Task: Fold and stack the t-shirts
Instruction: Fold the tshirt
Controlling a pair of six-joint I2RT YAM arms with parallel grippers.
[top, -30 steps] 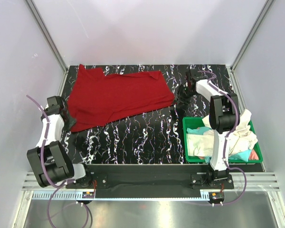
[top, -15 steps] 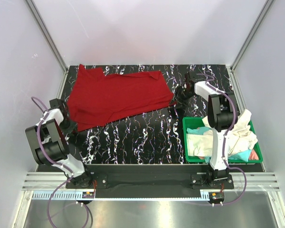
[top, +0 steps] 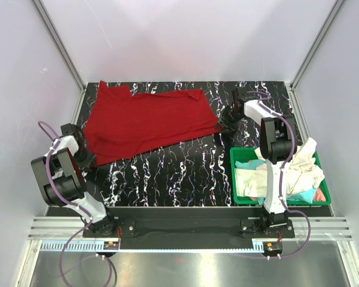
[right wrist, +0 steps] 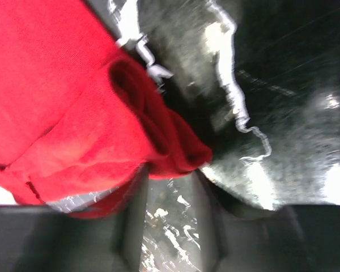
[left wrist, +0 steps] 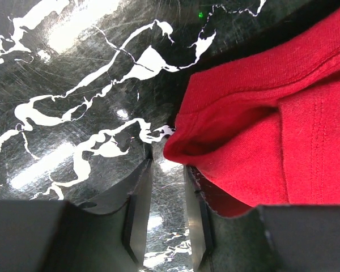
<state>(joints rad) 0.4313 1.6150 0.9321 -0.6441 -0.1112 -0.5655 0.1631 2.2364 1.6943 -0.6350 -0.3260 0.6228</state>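
The large deep red t-shirt (top: pixel 146 122) lies spread at the back left of the table. My left gripper (top: pixel 87 156) is at its front-left corner. In the left wrist view the gripper (left wrist: pixel 168 165) is open, and the red hem (left wrist: pixel 243 147) lies at the fingertips and over the right finger (left wrist: pixel 197 215). My right gripper (top: pixel 224 124) is at the shirt's right corner. In the right wrist view it (right wrist: pixel 171 173) is open, with the bunched red corner (right wrist: pixel 158 136) at its tips and bare table between the jaws. Cream-white (top: pixel 299 167), teal (top: pixel 246 162) and pinkish (top: pixel 319 195) shirts lie in the bin.
The green plastic bin (top: pixel 236 179) stands at the front right beside the right arm. The black marbled table (top: pixel 179 170) is ringed by white walls with metal posts at the back corners.
The left arm has lowered, with its gripper staying at the shirt's front-left corner. The right gripper has edged toward the shirt's right corner.
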